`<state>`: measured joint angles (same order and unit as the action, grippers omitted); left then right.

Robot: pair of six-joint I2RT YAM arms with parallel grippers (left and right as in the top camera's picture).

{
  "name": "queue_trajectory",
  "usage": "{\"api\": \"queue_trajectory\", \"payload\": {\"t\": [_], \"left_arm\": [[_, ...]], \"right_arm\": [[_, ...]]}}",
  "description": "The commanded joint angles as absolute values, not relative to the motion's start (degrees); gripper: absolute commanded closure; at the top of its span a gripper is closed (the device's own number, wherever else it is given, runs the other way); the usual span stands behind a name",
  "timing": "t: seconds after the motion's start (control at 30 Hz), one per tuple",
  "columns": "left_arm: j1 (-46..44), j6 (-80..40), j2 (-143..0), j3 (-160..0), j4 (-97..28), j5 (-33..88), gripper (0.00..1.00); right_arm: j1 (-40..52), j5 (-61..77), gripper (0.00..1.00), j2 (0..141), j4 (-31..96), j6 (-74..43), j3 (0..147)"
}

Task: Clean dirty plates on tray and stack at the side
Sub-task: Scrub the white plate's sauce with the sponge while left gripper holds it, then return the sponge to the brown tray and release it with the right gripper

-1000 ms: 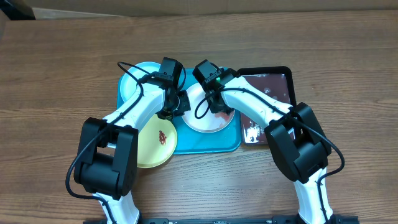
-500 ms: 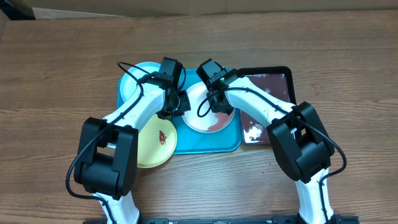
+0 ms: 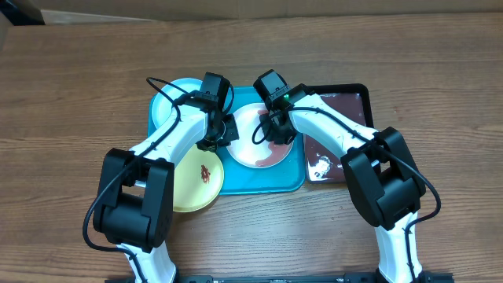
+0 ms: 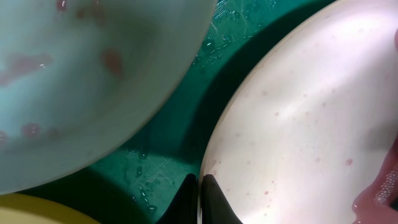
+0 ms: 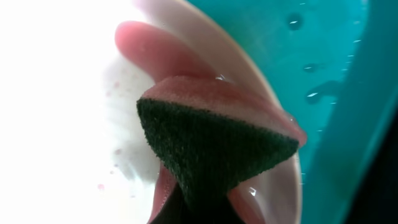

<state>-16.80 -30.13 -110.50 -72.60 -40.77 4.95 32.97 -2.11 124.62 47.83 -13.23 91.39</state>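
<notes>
The right claw [image 5: 186,208] clamps a pink green-faced sponge [image 5: 211,140] against the round white plastic plate [image 4: 298,118]; the left claw [image 4: 200,198] is closed at its rim.

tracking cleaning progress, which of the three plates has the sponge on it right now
The white round plastic plate: the right pincer presses a pink-and-green sponge onto it. The light blue plate and the yellow-green plate have none.

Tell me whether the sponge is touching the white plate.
Touching. The right wrist view shows the sponge pressed against the white plate, its pink edge squashed on the surface.
</notes>
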Motion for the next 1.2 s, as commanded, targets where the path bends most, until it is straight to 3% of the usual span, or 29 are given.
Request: {"api": "queue_trajectory", "payload": {"t": [0.0,0.27,0.6,0.9,1.03,1.1,1.17], "left_arm": [[-17.2,-31.3,-111.5,-73.3,-40.5,6.0,0.96],[-17.2,-31.3,-111.5,-73.3,-40.5,6.0,0.96],[-17.2,-31.3,-111.5,-73.3,-40.5,6.0,0.96],[-17.2,-30.9,-111.5,-73.3,-40.5,6.0,0.95],[-17.2,-30.9,-111.5,-73.3,-40.4,6.0,0.88],[-17.3,-30.9,-111.5,-73.3,-40.4,6.0,0.8],[-17.3,-30.9,-111.5,-73.3,-40.4,6.0,0.79]], "right_arm": [[35.4,12.2,0.96,128.6,48.3,-13.3,89.1],[35.0,18.3,0.96,128.6,48.2,-13.3,89.3],[26.0,41.1,0.96,124.9,60.0,-5.5,103.2],[17.8,39.1,0.96,120.9,70.2,-1.2,105.9],[13.3,31.6,0.96,120.9,75.3,-1.2,105.9],[11.5,27.4,0.96,120.9,76.7,-1.2,105.8],[10.1,22.2,0.96,120.9,77.9,-1.2,105.8]]}}
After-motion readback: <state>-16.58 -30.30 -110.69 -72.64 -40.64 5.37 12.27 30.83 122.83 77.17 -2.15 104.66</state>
